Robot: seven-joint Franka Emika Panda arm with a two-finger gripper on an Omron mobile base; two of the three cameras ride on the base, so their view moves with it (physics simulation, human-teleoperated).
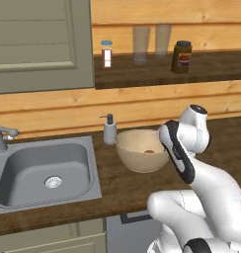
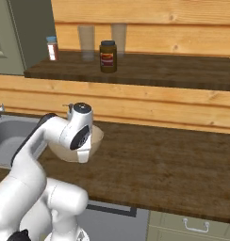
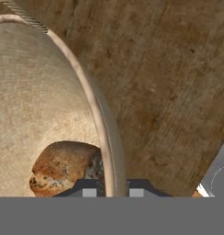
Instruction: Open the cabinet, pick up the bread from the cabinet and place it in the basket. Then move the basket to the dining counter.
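I count one basket (image 1: 140, 155) on worktop just right of sink (image 1: 23, 195), one bread (image 3: 63, 167) inside it. My gripper (image 3: 112, 189) clenched on basket rim, one finger each side. Shelf above: two glasses (image 1: 140, 43), one jar (image 1: 181, 57), one shaker (image 1: 107, 53).

I see round tan-beige basket (image 1: 140, 150) on dark wooden bench (image 1: 117, 185), right of grey steel sink (image 1: 43, 173). Small golden-brown bread (image 3: 63, 167) inside basket. My fingers (image 3: 89, 192) straddle basket rim. White soap dispenser (image 1: 109, 130) behind basket's left edge. Above, brown jar (image 1: 181, 57) and small white bottle (image 1: 107, 53) on wooden shelf (image 1: 157, 74), right of sage-green cabinet (image 1: 41, 44).
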